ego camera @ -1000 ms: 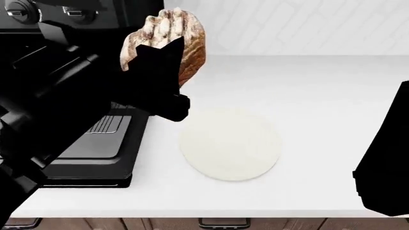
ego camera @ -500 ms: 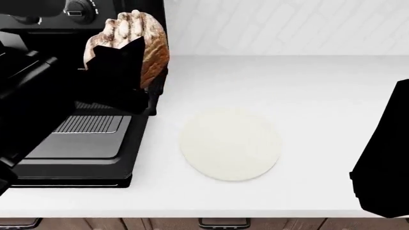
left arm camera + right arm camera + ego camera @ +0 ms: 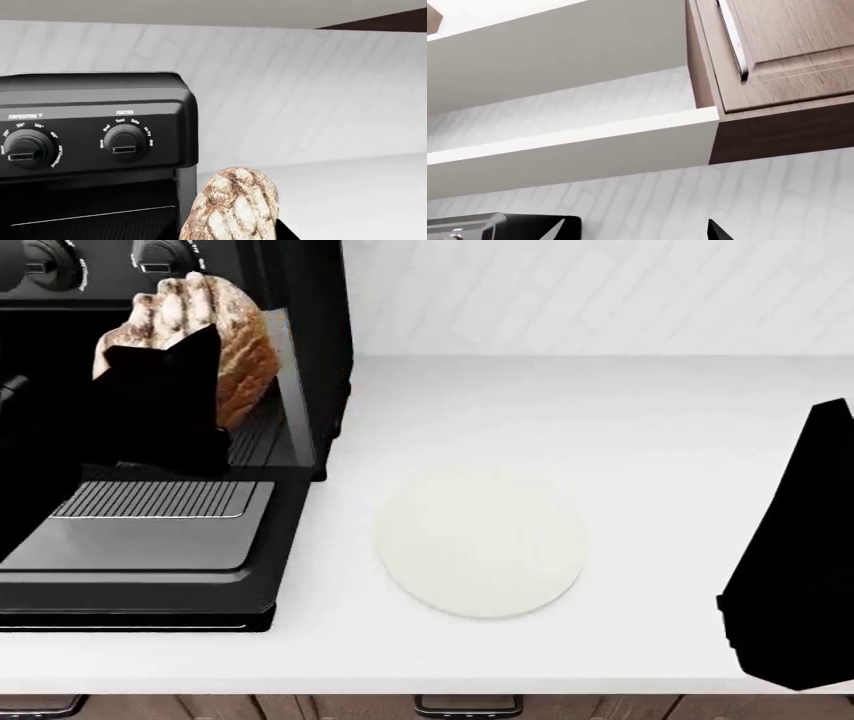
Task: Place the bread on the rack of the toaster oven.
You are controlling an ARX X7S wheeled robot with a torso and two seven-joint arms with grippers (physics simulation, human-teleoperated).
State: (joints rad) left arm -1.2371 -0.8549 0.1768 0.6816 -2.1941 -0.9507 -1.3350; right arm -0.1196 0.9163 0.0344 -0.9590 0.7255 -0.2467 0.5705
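The bread, a golden-brown crusty chunk with a pale ridged top, is gripped in my left gripper. It hangs in front of the open mouth of the black toaster oven, above the dropped-down glass door. In the left wrist view the bread sits beside the oven's right front edge, with a black finger on each side of it. The dark wire rack shows inside the cavity; its wires also show in the head view. My right gripper is open and empty, pointing up at the wall.
A round white plate lies on the white counter right of the oven door. The right arm rises at the counter's right end. Two round knobs sit above the oven opening. A tiled wall stands behind, with wooden cabinets above.
My left gripper has carried the bread left and toward the oven, from above the counter's edge by the oven to in front of the open cavity. The right arm barely shifted.
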